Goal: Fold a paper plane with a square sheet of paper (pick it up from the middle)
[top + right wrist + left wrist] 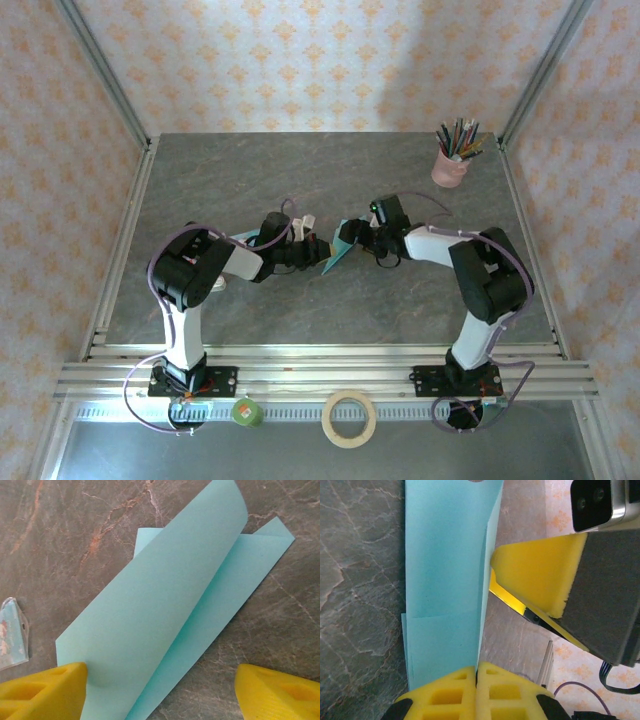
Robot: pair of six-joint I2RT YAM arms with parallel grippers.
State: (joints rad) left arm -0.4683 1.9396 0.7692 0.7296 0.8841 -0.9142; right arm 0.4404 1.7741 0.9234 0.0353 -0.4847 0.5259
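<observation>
So basically the whole thing comes down to how the sheet of paper [165, 605] sits between the two grippers. It's in the middle of the table [300, 180], folded into a long narrow strip. In the top view its long axis slants from near-left to far-right, right in the gap where the two arms meet.

The left gripper [476, 672] is clamped tight on one short end, and the strip runs straight out away from its fingers. The right gripper [161, 672] has its jaws spread wide and isn't holding anything. The paper passes between its fingers, hugging the one on the left of that view, and the top layer curls up loose off the bottom one.

Both arms reach in low toward the centre with their forearms nearly level. The right one is the one placed to deal with that lifted flap, probably by pressing it down or pinching the edge. If it closes off to one side, the crease could come out crooked.

Can't tell whether the bottom layer actually touches the table. A small card [10, 635] lies just beside the paper.
</observation>
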